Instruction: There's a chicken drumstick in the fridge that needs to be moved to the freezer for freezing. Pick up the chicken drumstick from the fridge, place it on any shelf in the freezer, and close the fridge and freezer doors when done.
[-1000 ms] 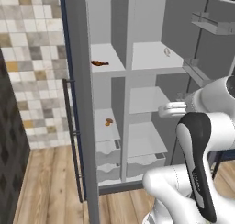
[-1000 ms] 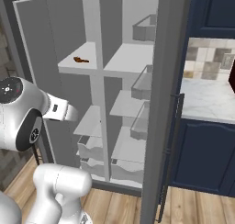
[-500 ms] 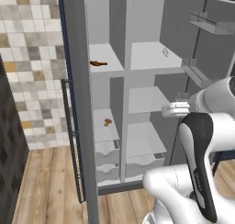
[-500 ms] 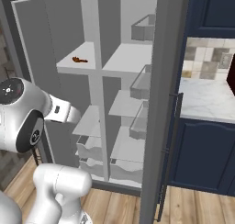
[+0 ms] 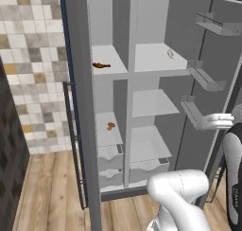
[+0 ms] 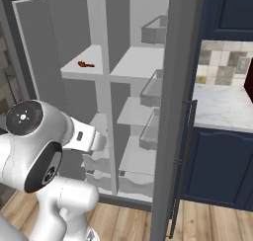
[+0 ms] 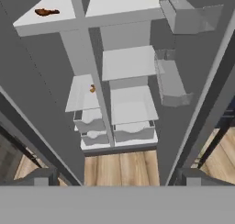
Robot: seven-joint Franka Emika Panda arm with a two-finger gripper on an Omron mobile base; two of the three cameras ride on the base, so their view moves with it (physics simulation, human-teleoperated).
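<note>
The chicken drumstick (image 5: 100, 65) (image 6: 85, 64) (image 7: 46, 11), slim and dark reddish-brown, lies on the upper white shelf (image 5: 111, 59) of the freezer (image 5: 109, 130), the narrow left compartment. To its right is the wider fridge (image 5: 156, 102), whose shelves are white. Both doors stand open: the freezer door (image 5: 78, 107) at the left and the fridge door (image 5: 222, 59) at the right. My gripper (image 7: 117, 178) is open and holds nothing. It hangs back from the unit, well below and apart from the drumstick, facing the drawers.
A small orange-tan lump (image 5: 110, 126) (image 7: 92, 88) sits on a lower freezer shelf. Clear bins (image 5: 204, 78) line the inside of the fridge door. A dark bar handle (image 5: 72, 145) runs down the freezer door. A marble counter (image 6: 222, 106) over navy cabinets stands at the right.
My arm has drawn back from the unit, moving right and a little down in the left base view. The drumstick has stayed on its shelf and the gripper has stayed open.
</note>
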